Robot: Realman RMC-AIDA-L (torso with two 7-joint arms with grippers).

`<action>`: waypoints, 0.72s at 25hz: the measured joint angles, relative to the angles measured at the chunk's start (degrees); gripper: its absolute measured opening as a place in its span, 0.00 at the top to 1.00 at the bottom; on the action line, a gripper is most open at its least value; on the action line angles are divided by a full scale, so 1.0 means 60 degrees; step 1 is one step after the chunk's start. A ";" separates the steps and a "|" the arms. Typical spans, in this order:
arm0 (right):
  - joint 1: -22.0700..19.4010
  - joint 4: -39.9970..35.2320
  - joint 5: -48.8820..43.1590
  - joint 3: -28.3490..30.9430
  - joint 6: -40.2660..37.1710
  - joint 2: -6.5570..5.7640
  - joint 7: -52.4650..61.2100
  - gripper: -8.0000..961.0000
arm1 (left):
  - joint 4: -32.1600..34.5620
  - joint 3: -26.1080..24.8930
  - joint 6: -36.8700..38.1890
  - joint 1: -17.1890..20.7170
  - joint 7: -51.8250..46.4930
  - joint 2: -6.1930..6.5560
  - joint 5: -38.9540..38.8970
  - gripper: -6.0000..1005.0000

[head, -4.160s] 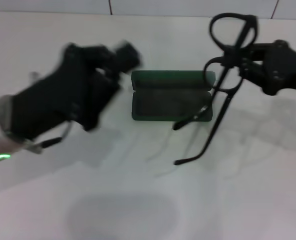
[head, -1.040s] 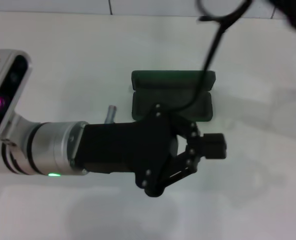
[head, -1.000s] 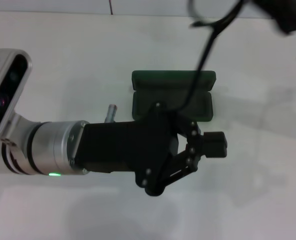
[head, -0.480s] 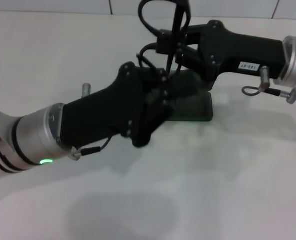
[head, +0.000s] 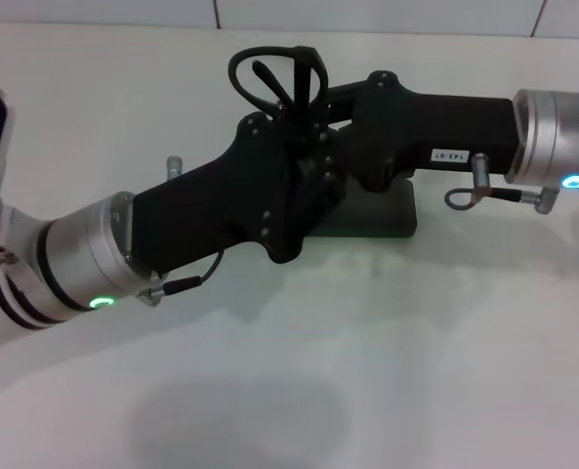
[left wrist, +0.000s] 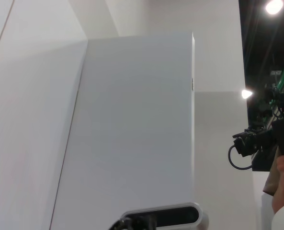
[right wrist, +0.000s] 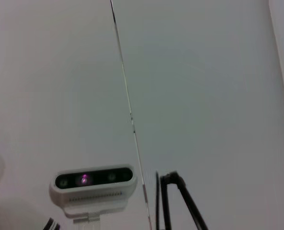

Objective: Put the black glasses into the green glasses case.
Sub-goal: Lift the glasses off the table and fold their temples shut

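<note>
In the head view the black glasses (head: 269, 88) stand up above the middle of the table, where my two grippers meet. My right gripper (head: 333, 112) reaches in from the right and is shut on the glasses. My left gripper (head: 304, 161) reaches in from the lower left and sits right against them; its fingers are hidden. The green glasses case (head: 382, 220) lies under both grippers, and only its front right part shows. Two slim black temples of the glasses (right wrist: 164, 206) also show in the right wrist view.
The white table (head: 367, 371) spreads around the case. Both wrist views point up at pale walls and at the other arm's wrist camera (right wrist: 94, 184) (left wrist: 163, 215). A person with a camera rig (left wrist: 256, 141) stands far off in the left wrist view.
Over the last second my right gripper moved left with the glasses over the case. My left gripper sank a little and is now still.
</note>
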 joint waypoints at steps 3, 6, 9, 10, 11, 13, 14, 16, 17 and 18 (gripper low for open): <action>0.0009 -0.0002 -0.0081 -0.0042 0.0018 0.0000 0.0000 0.86 | 0.0000 -0.0005 -0.0002 -0.0001 -0.0010 0.0010 -0.0008 0.96; 0.0011 -0.0006 -0.0213 -0.0046 0.0032 0.0000 0.0000 0.85 | -0.0011 -0.0011 -0.0002 -0.0002 -0.0015 0.0011 -0.0012 0.96; -0.0009 -0.0008 -0.0251 -0.0050 0.0034 0.0000 0.0000 0.85 | -0.0061 -0.0012 -0.0002 -0.0010 -0.0021 0.0011 -0.0012 0.96; -0.0020 -0.0008 -0.0251 -0.0051 0.0034 0.0000 0.0001 0.85 | -0.0075 -0.0023 -0.0002 -0.0008 -0.0022 0.0011 -0.0012 0.96; -0.0051 -0.0008 -0.0252 -0.0052 0.0034 -0.0001 0.0001 0.85 | -0.0081 -0.0034 -0.0005 0.0001 -0.0022 0.0011 -0.0012 0.96; -0.0090 -0.0008 -0.0252 -0.0032 0.0025 -0.0009 0.0001 0.85 | -0.0086 -0.0074 -0.0011 0.0046 -0.0050 0.0024 -0.0027 0.96; -0.0132 -0.0005 -0.0252 -0.0008 0.0008 -0.0019 0.0003 0.85 | -0.0087 -0.0094 -0.0014 0.0065 -0.0090 0.0041 -0.0059 0.96; -0.0207 -0.0005 -0.0253 0.0016 0.0000 -0.0032 0.0007 0.85 | -0.0074 -0.0106 -0.0011 0.0113 -0.0191 0.0082 -0.0111 0.96; -0.0262 -0.0004 -0.0254 0.0026 0.0004 -0.0037 0.0011 0.85 | -0.0056 -0.0106 0.0006 0.0145 -0.0221 0.0110 -0.0119 0.96; -0.0291 -0.0005 -0.0254 0.0036 0.0025 -0.0044 0.0011 0.85 | -0.0027 -0.0106 0.0049 0.0186 -0.0236 0.0141 -0.0124 0.96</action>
